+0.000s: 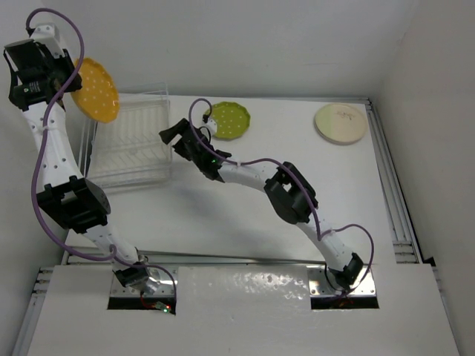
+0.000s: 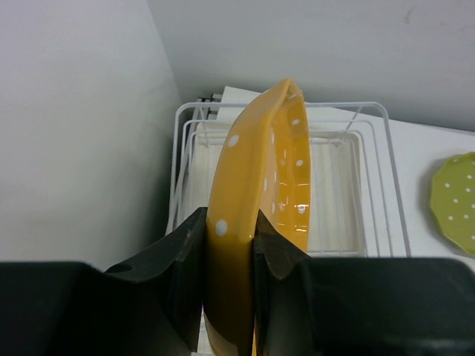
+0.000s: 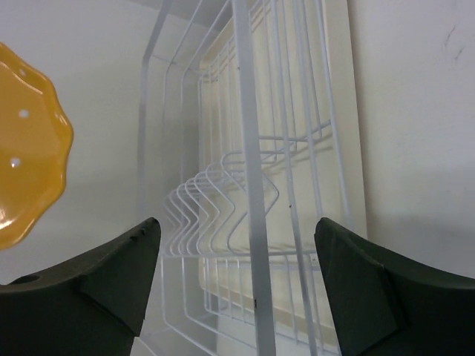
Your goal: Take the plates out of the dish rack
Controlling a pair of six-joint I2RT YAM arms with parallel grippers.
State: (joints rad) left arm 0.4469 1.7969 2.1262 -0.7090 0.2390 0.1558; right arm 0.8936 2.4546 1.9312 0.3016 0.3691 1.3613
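While it was clamped on edge between the clenched black jaws of the left gripper [image 2: 230, 222], the round orange-yellow plate with white dots [image 2: 269, 167] hung raised over the far left corner of the dish rack. In the top view this plate [image 1: 96, 90] stood tilted, its rim overlapping the rack's far left end.

The rectangular white wire dish rack with an off-white tray sat on the left part of the white table [image 1: 185, 215], close to the left wall.

The round lime green plate with pale dots [image 1: 228, 120] lay flat on the table just right of the rack's far right corner. The plain round cream plate [image 1: 341, 123] lay flat well apart from it, near the table's far right edge.

The right gripper [image 3: 237, 230] was released, its dark jaws spread wide and grasping nothing. It pointed at the rack's wire side from just beside the rack's right edge, near the green plate. Purple cables [image 1: 46, 148] ran along both arms.
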